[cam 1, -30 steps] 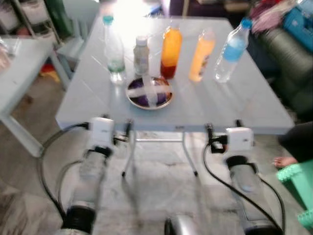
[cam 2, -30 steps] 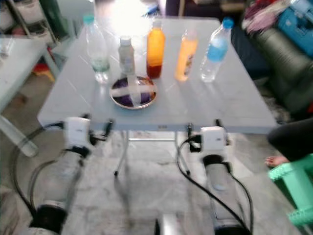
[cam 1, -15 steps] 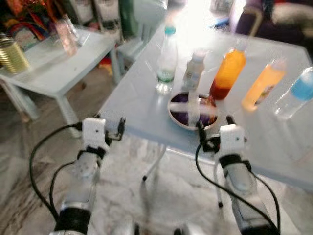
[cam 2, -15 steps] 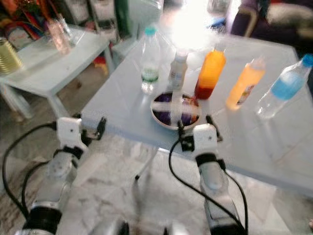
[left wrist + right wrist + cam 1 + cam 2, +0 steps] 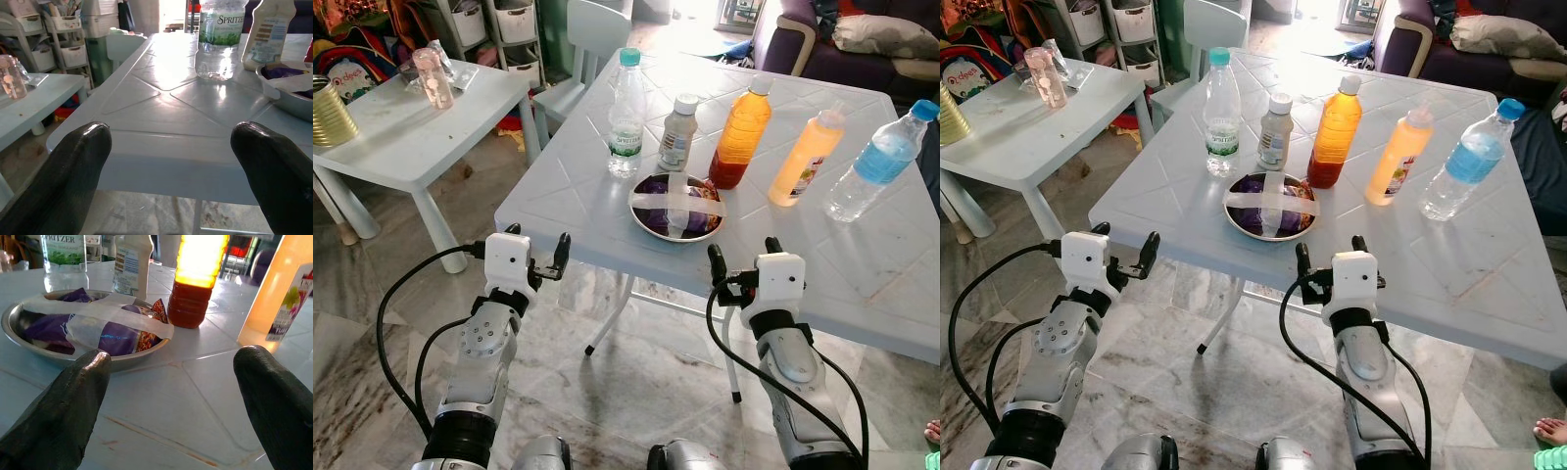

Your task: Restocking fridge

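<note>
My right gripper hangs released over the counter edge, the taped bowl near at 11 o'clock, my left gripper equally spread off its corner.

**Table layout as we face it**

On the table we see a row of five bottles: water bottle, small bottle, juice bottle, second juice bottle, second water bottle. The dish lies before the small bottle. A side table stands left.
</note>
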